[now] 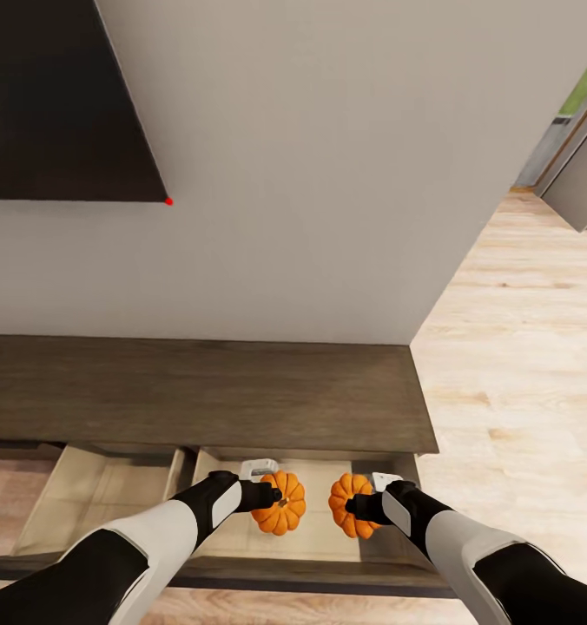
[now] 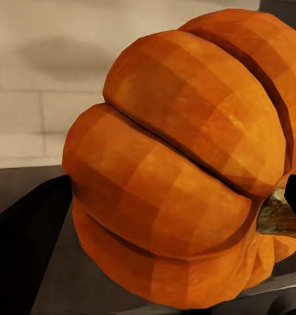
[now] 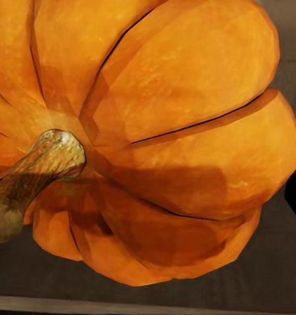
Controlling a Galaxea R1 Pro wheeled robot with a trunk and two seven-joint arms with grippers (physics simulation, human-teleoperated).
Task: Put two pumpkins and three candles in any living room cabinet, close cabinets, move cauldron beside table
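Note:
The dark-brown cabinet (image 1: 207, 391) runs along the wall, and two of its drawers are pulled out, showing beige insides. My left gripper (image 1: 274, 496) is shut on one orange pumpkin (image 1: 282, 505) over the right-hand open drawer (image 1: 315, 538). My right gripper (image 1: 356, 506) is shut on the other pumpkin (image 1: 349, 503) over the same drawer, a hand's width from the first. Close up, the left wrist view shows its ribbed pumpkin (image 2: 180, 164) beside a dark finger (image 2: 23, 243). In the right wrist view the second pumpkin (image 3: 161, 131) shows its stem. Candles, cauldron and table are out of view.
A dark TV screen (image 1: 59, 95) hangs on the white wall above the cabinet. The left open drawer (image 1: 94, 495) holds nothing. Light wood floor (image 1: 519, 373) stretches to the right of the cabinet's end, toward a grey door (image 1: 580, 174) at the far right.

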